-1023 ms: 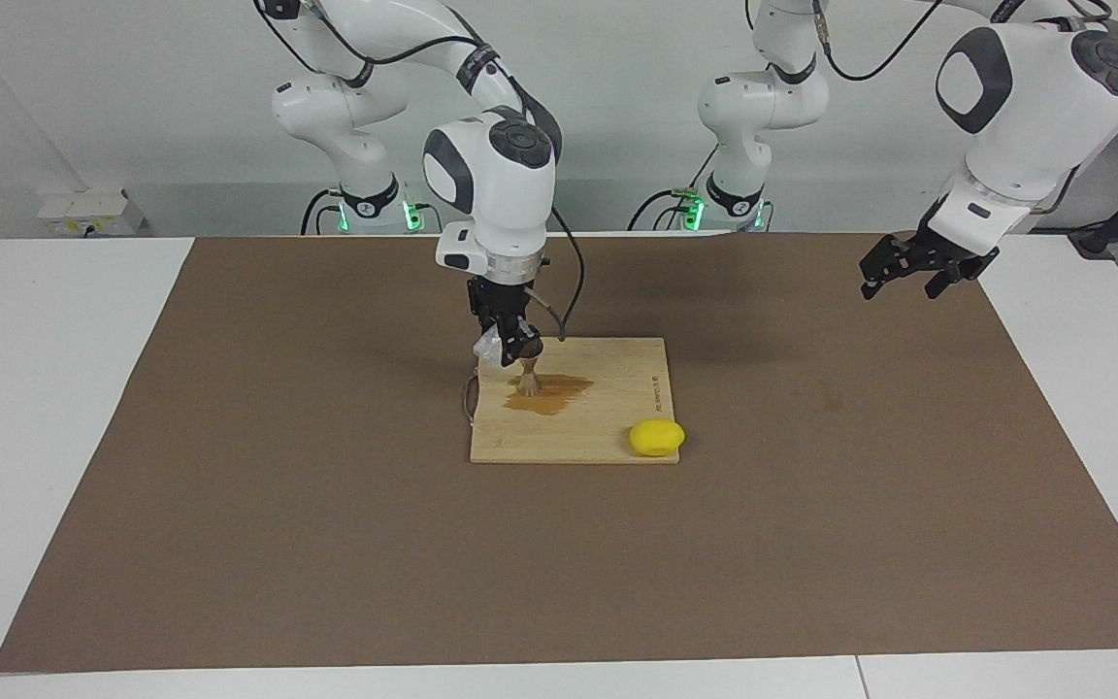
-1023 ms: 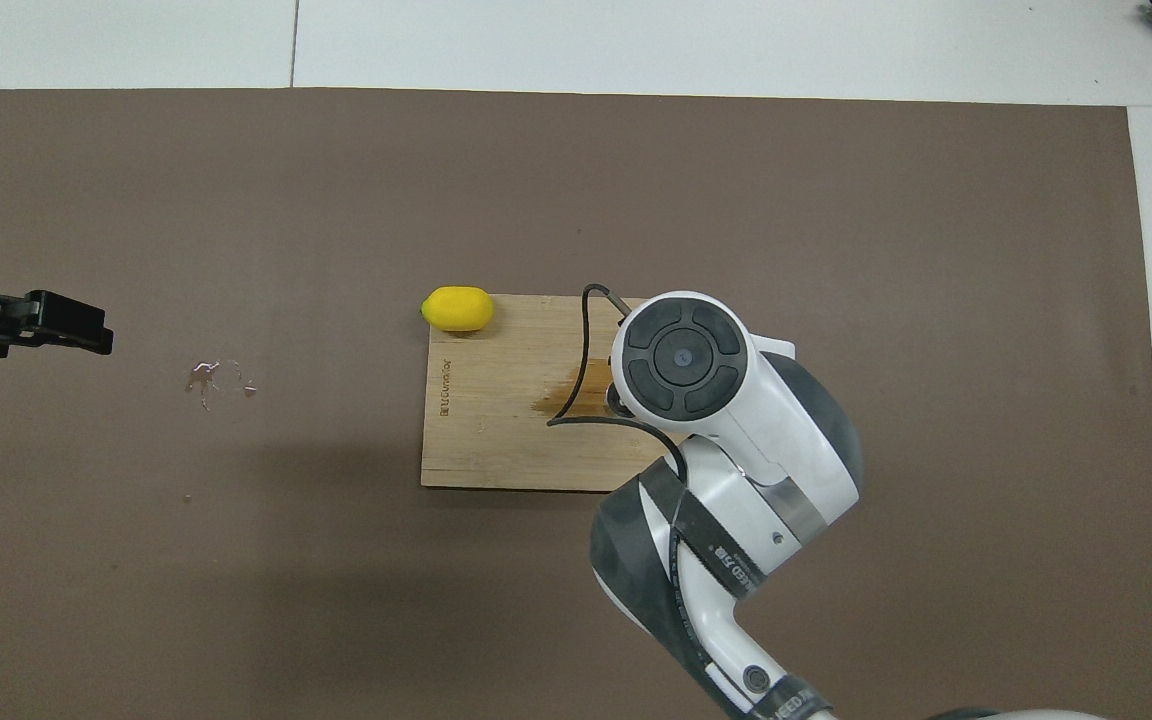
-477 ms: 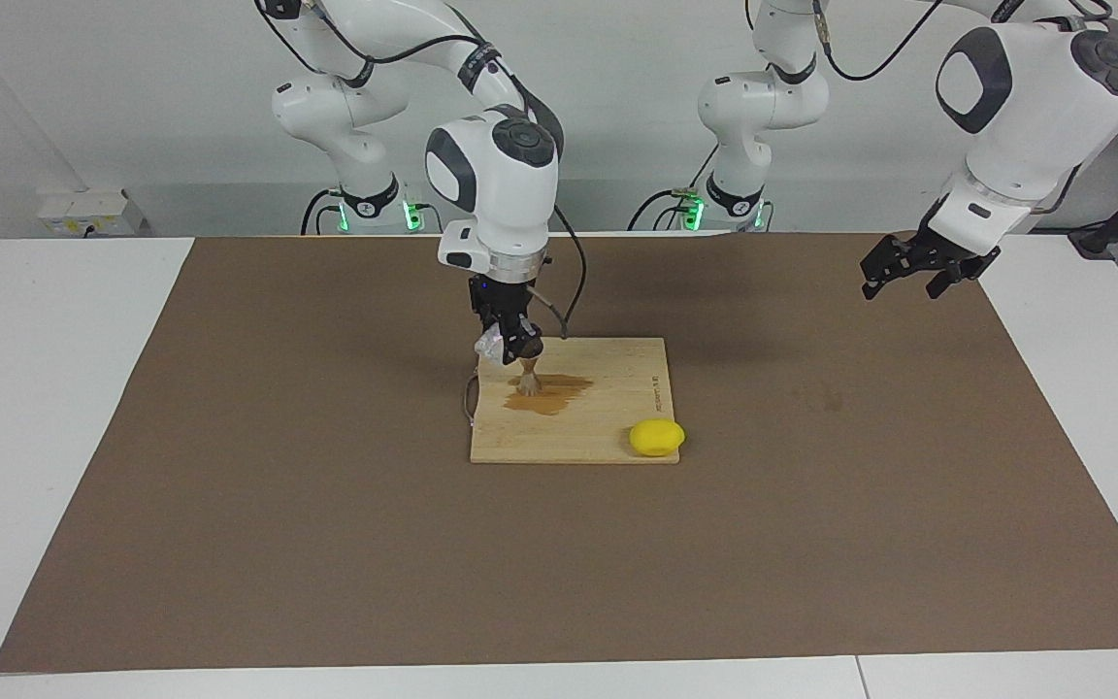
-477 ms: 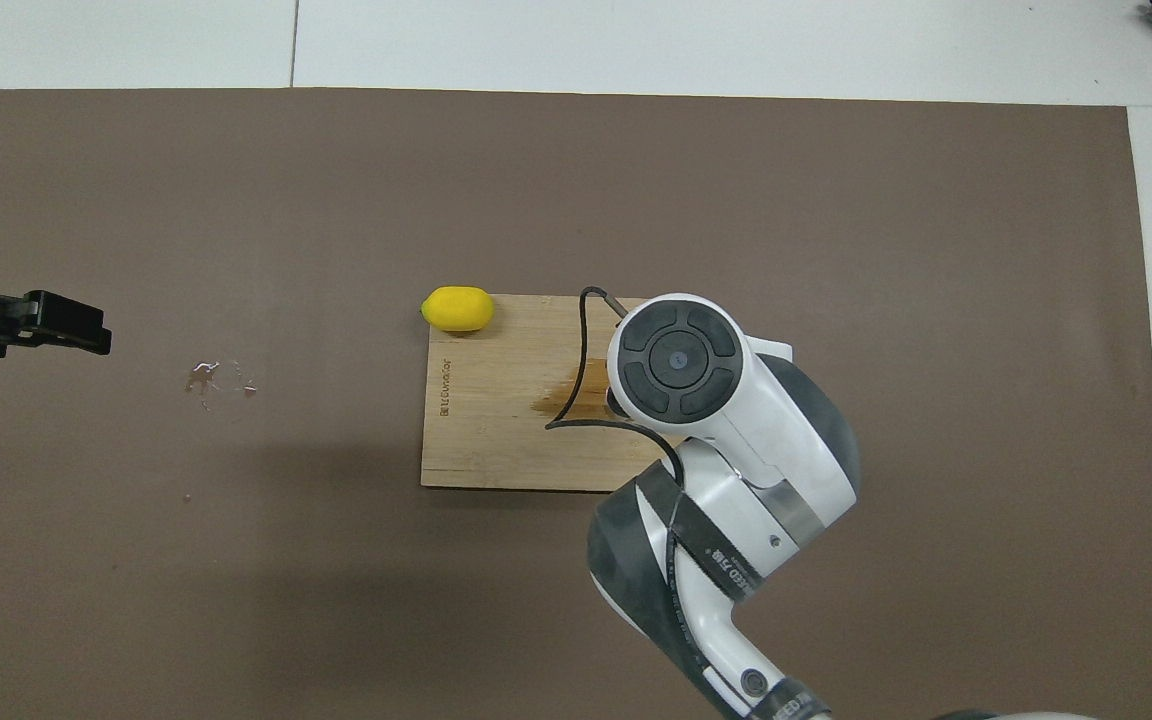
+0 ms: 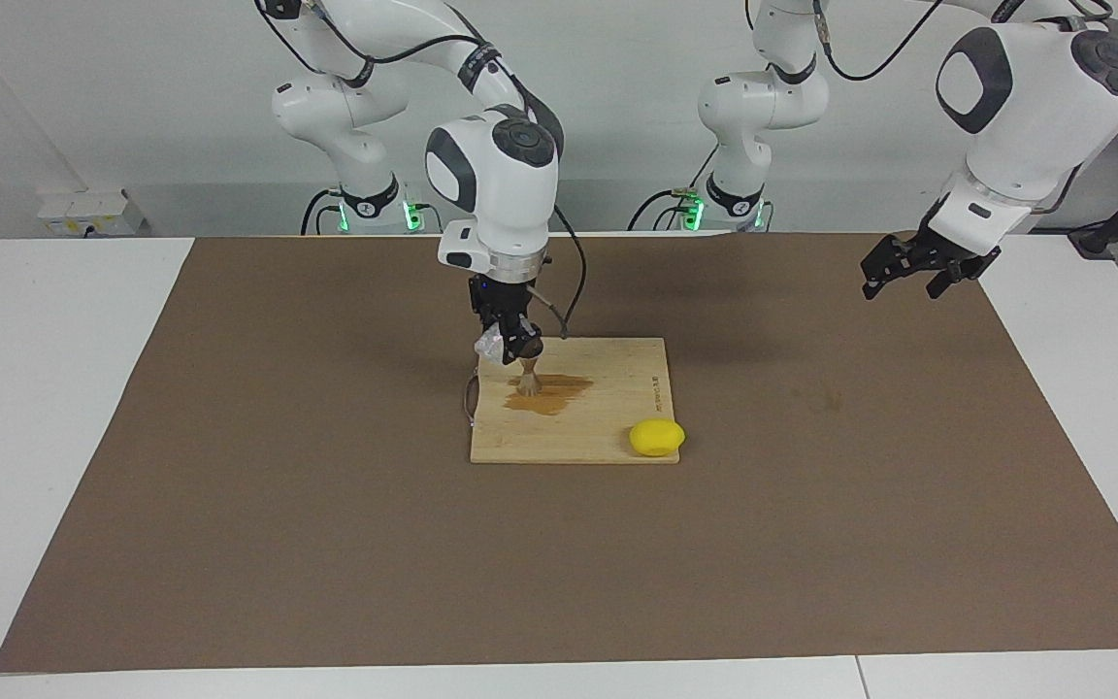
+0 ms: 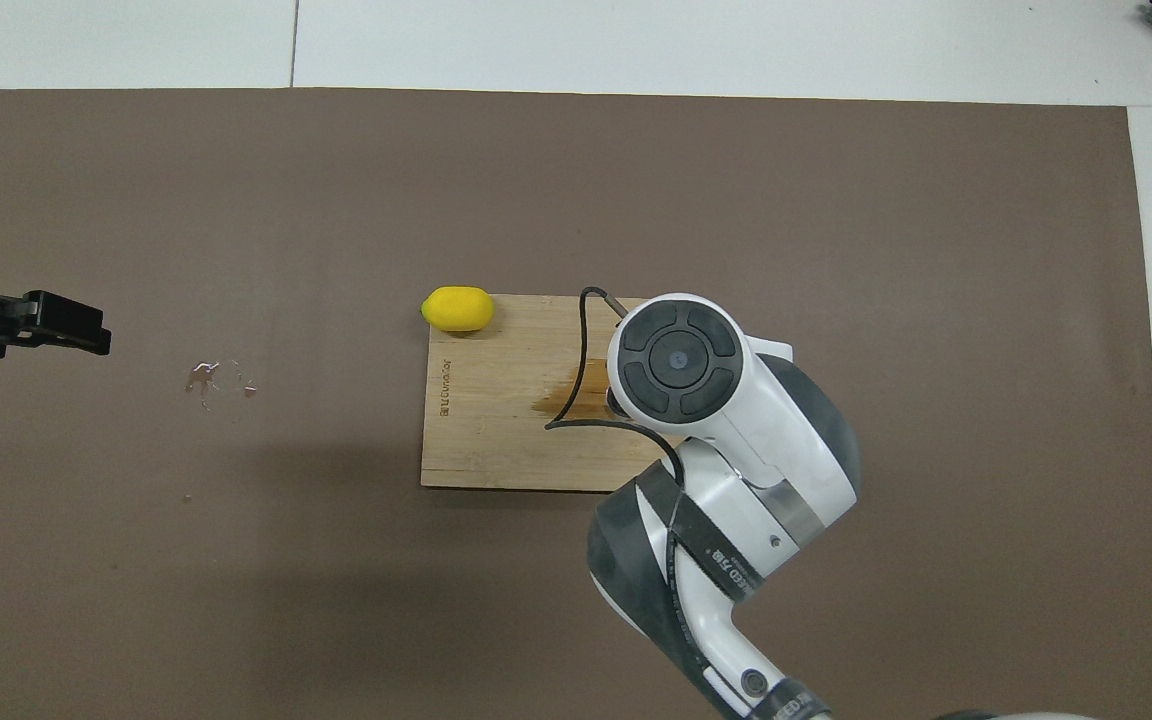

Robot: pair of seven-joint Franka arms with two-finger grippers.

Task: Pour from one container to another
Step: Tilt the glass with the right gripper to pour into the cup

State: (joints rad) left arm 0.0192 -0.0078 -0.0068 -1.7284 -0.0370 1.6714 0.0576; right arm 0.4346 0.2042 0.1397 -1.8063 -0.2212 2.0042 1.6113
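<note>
The right end effector (image 5: pixel 512 342) hangs low over the wooden cutting board (image 5: pixel 608 432), its fingers pinching the clear glass tumbler (image 5: pixel 489 347). The glass shows as a pale glint at the fingertips, off the board; how far it leans cannot be read. In the facing view the metal jigger (image 5: pixel 528 379) stands upright on the board at 5 o'clock from the glass, just under the fingertips. Whether glass and jigger touch cannot be told. A dark wet stain (image 5: pixel 554 395) spreads over the wood from the jigger's foot toward 3 o'clock.

A yellow lemon (image 5: pixel 657 437) lies at the board's corner at 4 o'clock from the jigger, farther from the robots, resting on the wood with its end jutting slightly over the brown mat (image 5: pixel 326 544) that covers the white surface (image 5: pixel 54 408). In the overhead view the right arm's wrist covers the glass and the jigger.

The left end effector (image 5: pixel 916 275) waits in the air over the mat's edge at the left arm's end of the surface, fingers spread and holding nothing. A few small droplets (image 6: pixel 219 378) glisten on the mat between it and the board.
</note>
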